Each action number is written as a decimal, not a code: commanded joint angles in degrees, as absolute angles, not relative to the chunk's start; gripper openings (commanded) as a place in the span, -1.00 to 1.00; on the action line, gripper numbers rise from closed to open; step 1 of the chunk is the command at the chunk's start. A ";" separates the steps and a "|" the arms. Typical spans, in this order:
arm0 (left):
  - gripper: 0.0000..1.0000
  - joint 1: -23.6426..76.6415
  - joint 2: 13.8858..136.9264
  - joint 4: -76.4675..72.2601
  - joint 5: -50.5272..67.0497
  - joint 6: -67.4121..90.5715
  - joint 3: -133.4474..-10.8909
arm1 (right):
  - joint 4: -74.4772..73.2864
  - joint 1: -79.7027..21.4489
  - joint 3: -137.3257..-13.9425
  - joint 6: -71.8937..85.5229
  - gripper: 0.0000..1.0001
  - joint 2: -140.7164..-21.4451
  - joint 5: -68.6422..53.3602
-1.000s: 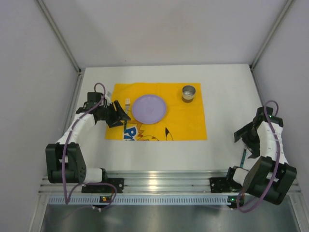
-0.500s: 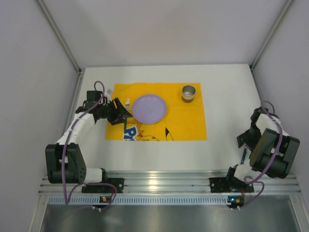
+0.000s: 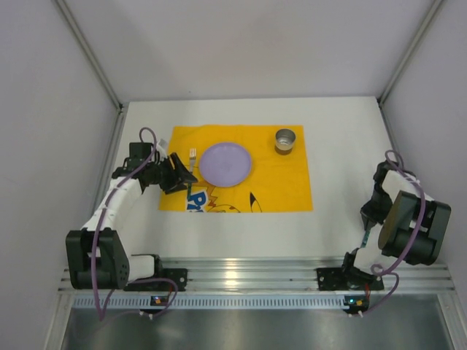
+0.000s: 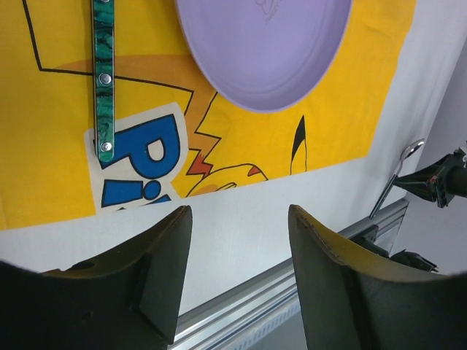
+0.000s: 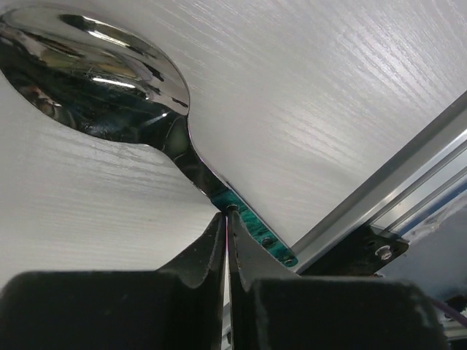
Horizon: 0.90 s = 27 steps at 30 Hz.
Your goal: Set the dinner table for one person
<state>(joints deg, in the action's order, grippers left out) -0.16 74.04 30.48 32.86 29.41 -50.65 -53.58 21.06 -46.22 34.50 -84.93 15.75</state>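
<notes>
Looking down from above, the table (image 3: 343, 138) spreads white under everything, the arm bases at its near edge and one yellow mat (image 3: 281, 182) on its left-centre. On the mat sit one plate (image 3: 225, 163), one fork (image 3: 192, 154) just left of it, and one cup (image 3: 285, 140) near the far right corner. One spoon (image 3: 365, 238) lies off the mat on bare table by the right base, with the right gripper (image 3: 366, 224) down at it. The left gripper (image 3: 186, 173) hovers over the mat's left side, beside the fork. From the left wrist, that pincer stands fairly wide and empty above the mat's near edge, with the fork's green handle and the plate ahead. From the right wrist, the fingers are pressed together with no gap, tips meeting at the spoon's neck where bowl joins green handle. The handle seems to run past the tips rather than between them, so a real hold cannot be confirmed. The step in hand is probably fetching the spoon to the mat. Done well, the arm would test the hold with a small lift. If the spoon stays down, it should reopen, straddle the handle across its narrow width and close again. It should then carry the spoon level, clear of the rail, and lay it right of the plate, parallel to the fork and short of the cup.
</notes>
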 commanded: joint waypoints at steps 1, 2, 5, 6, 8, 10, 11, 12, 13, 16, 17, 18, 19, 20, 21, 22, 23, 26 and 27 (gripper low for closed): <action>0.21 -0.18 70.59 31.37 31.29 28.48 -50.01 | -47.19 19.87 -47.80 33.14 -1.00 -83.86 14.15; 0.21 -0.18 70.05 31.46 31.20 28.65 -50.10 | -47.55 19.17 -48.68 32.61 -1.00 -82.98 14.06; 0.21 -0.18 68.21 32.78 29.80 28.74 -50.89 | -50.09 14.52 -54.47 32.43 -1.00 -79.46 14.76; 0.21 -0.18 67.68 33.13 29.36 28.74 -51.50 | -50.79 11.46 -56.23 32.52 -1.00 -78.84 15.29; 0.21 -0.26 66.54 34.54 28.65 28.83 -52.38 | -53.08 8.19 -61.33 33.39 -1.00 -77.09 15.99; 0.21 -0.18 65.75 35.33 27.34 28.92 -53.17 | -54.40 3.70 -65.10 34.01 -1.00 -75.33 16.43; 0.21 -0.18 65.48 36.81 26.90 28.83 -53.52 | -54.67 2.39 -66.17 34.97 -1.00 -74.89 16.35; 0.21 -0.18 65.57 37.70 25.59 28.65 -54.48 | -55.02 0.46 -66.96 35.42 -1.00 -74.10 16.00; 0.20 -0.18 65.57 38.49 24.97 28.39 -54.84 | -55.54 -2.00 -68.36 35.94 -1.00 -73.83 15.65; 0.19 -0.09 65.13 39.73 23.47 28.30 -54.93 | -55.55 -7.63 -69.87 38.14 -1.00 -73.04 14.15; 0.18 -0.17 64.87 39.81 23.03 28.47 -54.58 | -55.55 -9.21 -70.22 38.67 -1.00 -73.21 13.72; 0.18 -0.18 64.60 39.90 22.77 28.65 -54.32 | -55.89 -12.10 -70.66 38.76 -1.00 -73.39 13.89; 0.18 -0.26 64.08 39.64 22.68 29.09 -54.23 | -57.46 -13.00 -71.36 38.85 -1.00 -73.91 14.15; 0.18 -0.26 63.72 39.64 22.76 29.35 -53.97 | -58.44 -13.36 -71.37 39.20 -1.00 -73.92 14.41; 0.19 -0.18 63.20 39.64 22.76 29.53 -53.88 | -60.01 -12.66 -70.24 39.29 -0.83 -73.22 16.07; 0.19 -0.26 62.15 39.64 22.59 29.88 -53.70 | -59.94 -11.61 -68.92 39.29 -0.56 -72.43 16.17; 0.19 -0.26 61.62 39.73 22.33 29.97 -53.01 | -59.51 -10.21 -67.25 38.16 0.18 -71.64 16.26; 0.20 -0.26 59.42 39.55 22.85 31.20 -50.90 | -57.05 -1.26 -60.83 33.86 0.99 -70.66 15.21; 0.20 -0.18 58.98 39.64 22.94 31.46 -50.45 | -56.52 4.51 -59.34 32.88 0.99 -71.01 15.38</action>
